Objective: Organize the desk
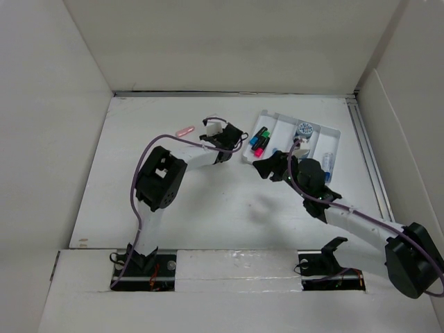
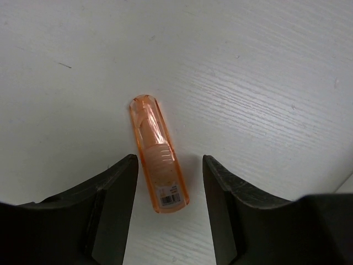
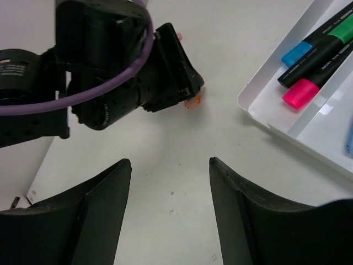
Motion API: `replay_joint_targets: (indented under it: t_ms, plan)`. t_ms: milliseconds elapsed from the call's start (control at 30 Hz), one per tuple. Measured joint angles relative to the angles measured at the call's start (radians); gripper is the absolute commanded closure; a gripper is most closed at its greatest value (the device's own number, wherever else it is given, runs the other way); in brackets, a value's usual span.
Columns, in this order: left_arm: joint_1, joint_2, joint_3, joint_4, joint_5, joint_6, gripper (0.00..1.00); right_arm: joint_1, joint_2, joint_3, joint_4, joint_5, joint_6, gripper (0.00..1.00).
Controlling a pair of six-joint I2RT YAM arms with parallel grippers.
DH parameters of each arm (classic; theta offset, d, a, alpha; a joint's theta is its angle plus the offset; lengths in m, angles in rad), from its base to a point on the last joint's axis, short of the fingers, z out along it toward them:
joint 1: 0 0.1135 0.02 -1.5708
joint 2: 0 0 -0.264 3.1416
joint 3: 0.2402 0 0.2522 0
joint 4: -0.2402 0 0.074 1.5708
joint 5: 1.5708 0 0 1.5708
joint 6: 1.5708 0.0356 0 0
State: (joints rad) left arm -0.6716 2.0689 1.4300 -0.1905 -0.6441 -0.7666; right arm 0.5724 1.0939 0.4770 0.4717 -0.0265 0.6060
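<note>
The desk [image 1: 208, 201] is a flat white tabletop walled by white panels. A small translucent orange tube [image 1: 185, 130] lies on it at the back left. In the left wrist view the tube [image 2: 154, 149] lies flat, its labelled end between my fingertips without touching either. My left gripper [image 2: 169, 163] is open and low around that end; it also shows in the top view [image 1: 206, 131]. My right gripper [image 1: 266, 166] is open and empty, above bare desk just in front of the left part of the white compartment tray [image 1: 334, 133]. It also shows in the right wrist view [image 3: 170, 163].
The tray's compartments hold blue [image 3: 298, 52], pink [image 3: 300, 91] and green [image 3: 342, 30] markers, a round grey item [image 1: 305, 129] and a clear item [image 1: 327, 161]. The left arm's wrist [image 3: 127, 72] is close ahead of my right gripper. White walls stand on three sides.
</note>
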Motion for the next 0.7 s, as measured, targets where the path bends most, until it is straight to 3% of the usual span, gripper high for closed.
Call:
replay_joint_targets:
  t_ms: [267, 400, 467, 700]
  plan:
    - [0.016, 0.052, 0.032, -0.005, 0.009, -0.002, 0.58, 0.008, -0.021, 0.0, -0.002, 0.005, 0.0, 0.36]
    - [0.035, 0.052, 0.032, 0.003, 0.021, -0.005, 0.93, 0.01, -0.021, 0.0, -0.006, 0.02, 0.0, 0.36]
    - [0.04, 0.052, 0.032, 0.015, 0.031, -0.005, 0.99, 0.01, -0.021, 0.0, -0.013, 0.027, -0.001, 0.36]
    - [0.046, 0.022, -0.006, 0.045, 0.077, 0.019, 1.0, 0.011, -0.021, 0.0, -0.018, 0.063, 0.0, 0.37]
